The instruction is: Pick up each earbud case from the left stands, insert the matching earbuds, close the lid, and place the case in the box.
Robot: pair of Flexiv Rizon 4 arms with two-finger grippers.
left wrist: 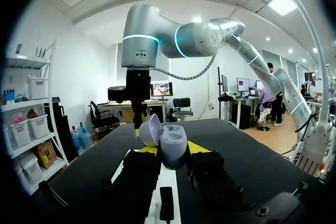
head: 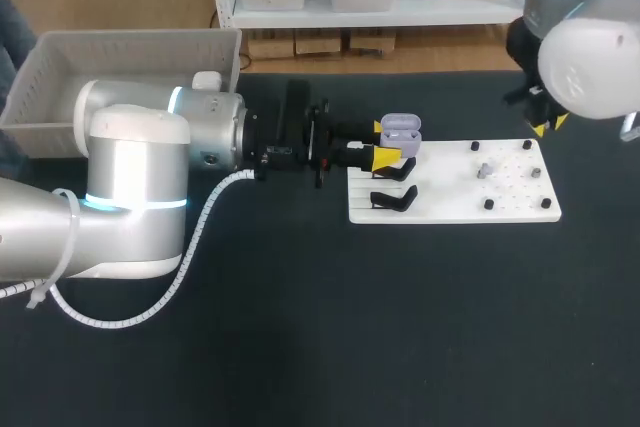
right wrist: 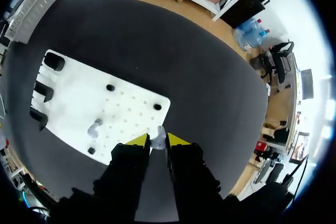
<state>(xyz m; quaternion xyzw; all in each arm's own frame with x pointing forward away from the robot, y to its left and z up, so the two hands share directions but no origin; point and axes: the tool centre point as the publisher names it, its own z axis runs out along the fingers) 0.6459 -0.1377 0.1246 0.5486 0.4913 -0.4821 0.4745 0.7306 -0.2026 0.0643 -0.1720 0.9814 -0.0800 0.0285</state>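
- Right gripper (right wrist: 157, 140): the yellow tips were nearly together, pinching a small pale earbud (right wrist: 158, 138) from two sides. It was held above the far edge of the white board (right wrist: 131, 108), clear of the surface.
- Left gripper (left wrist: 172, 148): the fingers were clamped on the sides of the lavender earbud case (left wrist: 171, 139), which sat upright with its lid (left wrist: 149, 129) hinged open. In the head view the case was at the left end of the board, over the stands.
- I could not tell from any view whether the case pockets were filled. They looked empty in the left wrist view, which is a judgement only.
- A second earbud (right wrist: 94, 128) lay on the board among the black pegs (right wrist: 109, 87), well apart from both grippers.
- The black stands (right wrist: 44, 91) along the board's left end carried no other case.
- The box (head: 130, 42) stood far left, beyond the left arm. Its floor was mostly hidden, so the count of delivered cases is unknown.
- Progress estimate: early to middle of one cycle.
  - Done: case gripped, lid open, one earbud lifted.
  - Left: seat that earbud, fetch and seat the second, shut the lid, carry the case to the box.
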